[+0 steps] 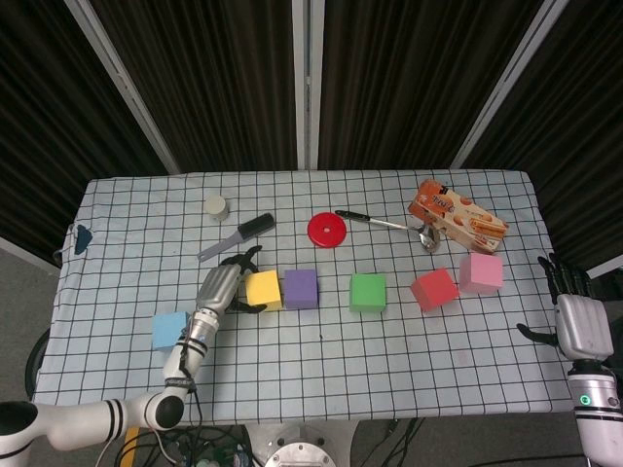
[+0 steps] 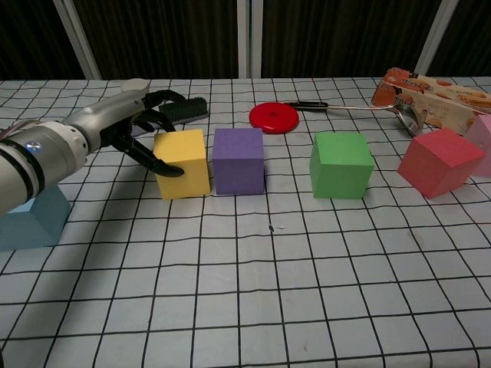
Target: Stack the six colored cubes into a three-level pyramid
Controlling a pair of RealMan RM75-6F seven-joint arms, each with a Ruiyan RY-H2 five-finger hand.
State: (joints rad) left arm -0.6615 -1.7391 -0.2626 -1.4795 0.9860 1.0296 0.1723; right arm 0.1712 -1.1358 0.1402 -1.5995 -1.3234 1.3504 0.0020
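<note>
Left hand (image 2: 126,123) lies low on the worktop (image 1: 311,360), its dark fingers (image 2: 157,165) spread around the left side of the yellow cube (image 2: 182,162); the thumb tip touches the cube's near-left face, but whether it truly grips cannot be told. Left of the arm, toward the near edge, sits the light blue cube (image 1: 168,329). The purple cube (image 2: 238,159) stands just beside the yellow one on its right. Further right, apart, are the green cube (image 1: 368,292), then the tilted red cube (image 1: 433,289) with the pink cube (image 1: 481,272) just beyond it. On the far side lie a small white jar (image 1: 215,205), a black brush (image 1: 238,236), a red disc (image 1: 327,230), a ladle (image 1: 389,225) and a snack box (image 1: 458,216). Right hand (image 1: 576,321) hovers past the right edge, holding nothing, fingers apart.
</note>
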